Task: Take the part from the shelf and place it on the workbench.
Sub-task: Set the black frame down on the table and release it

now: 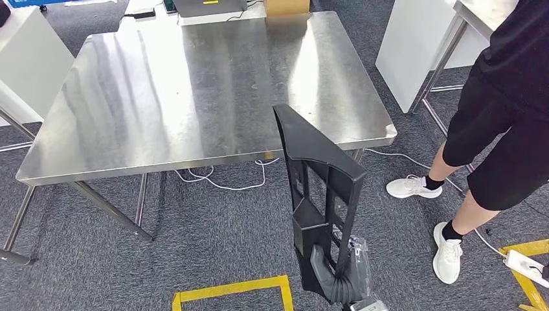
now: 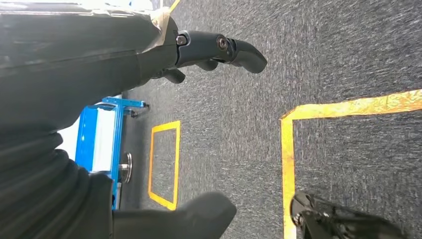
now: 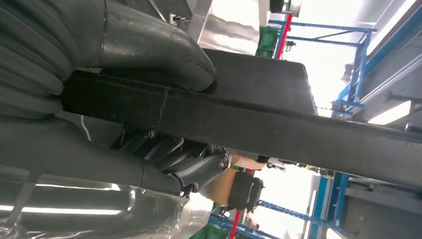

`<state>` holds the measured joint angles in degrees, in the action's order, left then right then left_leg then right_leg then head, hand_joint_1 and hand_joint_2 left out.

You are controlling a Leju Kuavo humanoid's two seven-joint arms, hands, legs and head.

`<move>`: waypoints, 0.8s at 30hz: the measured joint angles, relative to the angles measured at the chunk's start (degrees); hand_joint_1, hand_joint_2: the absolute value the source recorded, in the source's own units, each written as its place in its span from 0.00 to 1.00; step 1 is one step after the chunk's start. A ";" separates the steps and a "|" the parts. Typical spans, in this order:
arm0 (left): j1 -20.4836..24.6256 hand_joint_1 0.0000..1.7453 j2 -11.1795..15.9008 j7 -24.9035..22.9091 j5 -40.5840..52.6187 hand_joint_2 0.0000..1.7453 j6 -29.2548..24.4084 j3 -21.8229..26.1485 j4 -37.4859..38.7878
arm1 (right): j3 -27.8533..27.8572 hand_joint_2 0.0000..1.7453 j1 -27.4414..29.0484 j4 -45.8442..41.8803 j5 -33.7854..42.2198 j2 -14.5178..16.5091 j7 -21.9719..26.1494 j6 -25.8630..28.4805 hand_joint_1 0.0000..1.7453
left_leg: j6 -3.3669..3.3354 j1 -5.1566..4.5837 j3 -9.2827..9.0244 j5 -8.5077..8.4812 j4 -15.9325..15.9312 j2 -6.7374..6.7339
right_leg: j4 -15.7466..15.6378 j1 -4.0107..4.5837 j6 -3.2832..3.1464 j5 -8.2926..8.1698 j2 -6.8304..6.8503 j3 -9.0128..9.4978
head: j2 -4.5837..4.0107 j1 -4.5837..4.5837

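My right hand (image 1: 336, 275) grips the lower end of a long black plastic part (image 1: 317, 175) with open ribbed slots, holding it upright in front of the steel workbench (image 1: 162, 97). The part's top overlaps the workbench's near edge in the head view, above the carpet. In the right wrist view the thumb (image 3: 164, 47) presses on the part's black bar (image 3: 259, 124) and dark fingers (image 3: 199, 164) curl beneath it. My left hand (image 2: 199, 55) hangs over the carpet, fingers (image 2: 239, 50) spread, holding nothing.
A person in black shorts and white shoes (image 1: 447, 253) stands right of the workbench. White cables (image 1: 226, 181) lie under the bench. Yellow floor tape (image 1: 233, 288) marks the carpet near me. A white power strip (image 1: 526, 264) sits at far right. A blue shelf frame (image 2: 107, 134) stands behind.
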<state>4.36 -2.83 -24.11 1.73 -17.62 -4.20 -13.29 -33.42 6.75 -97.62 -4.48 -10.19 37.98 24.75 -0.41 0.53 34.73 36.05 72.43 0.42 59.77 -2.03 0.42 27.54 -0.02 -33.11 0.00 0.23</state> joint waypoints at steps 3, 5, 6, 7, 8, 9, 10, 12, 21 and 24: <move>-0.04 0.00 -0.02 0.00 0.07 1.00 0.18 -0.01 0.00 | 0.00 1.00 -0.31 0.07 -0.01 0.07 0.01 -0.08 1.00 | 0.04 0.15 4.36 -1.18 1.37 -0.22 | -0.03 0.24 -0.37 1.20 0.31 1.40 | 0.00 -0.05; -0.01 0.00 -0.01 0.00 0.17 1.00 0.21 0.00 0.00 | 0.00 1.00 -0.47 0.09 -0.05 0.29 -0.02 -0.08 1.00 | -0.68 -0.01 3.11 -7.29 -5.37 -0.80 | -0.13 0.39 -0.26 2.01 0.54 2.47 | 0.00 -0.05; 0.05 0.00 0.00 0.03 0.21 1.00 0.24 -0.01 0.00 | 0.00 1.00 -0.54 0.10 -0.09 0.44 -0.07 -0.05 1.00 | -1.09 -0.26 2.34 -9.09 -8.39 -1.20 | -0.22 0.51 -0.11 2.33 0.64 2.89 | 0.00 -0.03; 0.13 0.00 -0.01 0.07 0.25 1.00 0.27 -0.01 -0.01 | 0.00 1.00 -0.61 0.09 -0.13 0.56 -0.13 0.00 1.00 | -1.49 -0.58 1.70 -10.11 -10.66 -1.50 | -0.30 0.65 0.09 2.57 0.74 3.07 | 0.00 -0.10; 0.19 0.00 -0.01 0.10 0.25 1.00 0.36 -0.01 -0.01 | 0.00 1.00 -0.63 0.08 -0.16 0.66 -0.21 0.06 1.00 | -1.77 -0.88 1.47 -10.28 -11.66 -1.68 | -0.43 0.82 0.25 2.72 0.87 3.10 | 0.00 -0.14; 0.22 0.00 0.00 0.13 0.25 1.00 0.50 -0.01 -0.01 | -0.01 1.00 -0.62 0.08 -0.19 0.72 -0.27 0.11 1.00 | -1.96 -1.12 1.49 -10.03 -11.93 -1.62 | -0.61 1.00 0.47 2.77 1.01 3.27 | 0.00 -0.21; 0.24 0.00 0.00 0.13 0.24 1.00 0.67 -0.01 -0.02 | -0.01 1.00 -0.59 0.04 -0.23 0.77 -0.31 0.15 1.00 | -2.22 -1.12 1.17 -10.48 -12.54 -1.46 | -0.79 1.27 0.73 2.88 1.19 3.32 | 0.00 -0.30; 0.25 0.00 -0.05 0.11 0.23 1.00 1.08 0.00 -0.02 | -0.02 1.00 -0.55 0.01 -0.39 0.83 -0.36 0.19 1.00 | -2.78 -0.83 0.49 -10.90 -13.36 -1.25 | 0.54 1.53 0.97 3.77 1.19 2.97 | 0.00 -0.32; 0.65 0.00 -0.28 0.11 0.86 1.00 1.83 -0.21 -0.02 | 0.45 1.00 -0.25 0.20 -1.05 0.79 -0.79 0.38 1.00 | -3.42 -1.35 -0.73 -10.39 -13.83 0.25 | 3.58 1.56 1.83 2.44 0.15 -1.04 | 0.00 0.24; 0.80 0.00 -0.40 0.11 1.08 1.00 1.95 -0.31 -0.02 | 0.59 1.00 -0.26 0.20 -1.43 0.84 -1.06 0.23 1.00 | -2.72 -1.67 -0.83 -10.07 -13.73 0.52 | -1.27 1.77 0.65 0.43 -0.07 1.04 | 0.00 0.15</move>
<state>5.16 -3.23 -24.00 2.81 -15.67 -4.51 -13.31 -32.83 6.49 -97.42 -5.91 -9.35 36.92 24.98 -3.13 -1.14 33.90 25.99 58.70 0.94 58.51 -0.25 1.07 27.97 -0.09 -32.07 0.00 0.38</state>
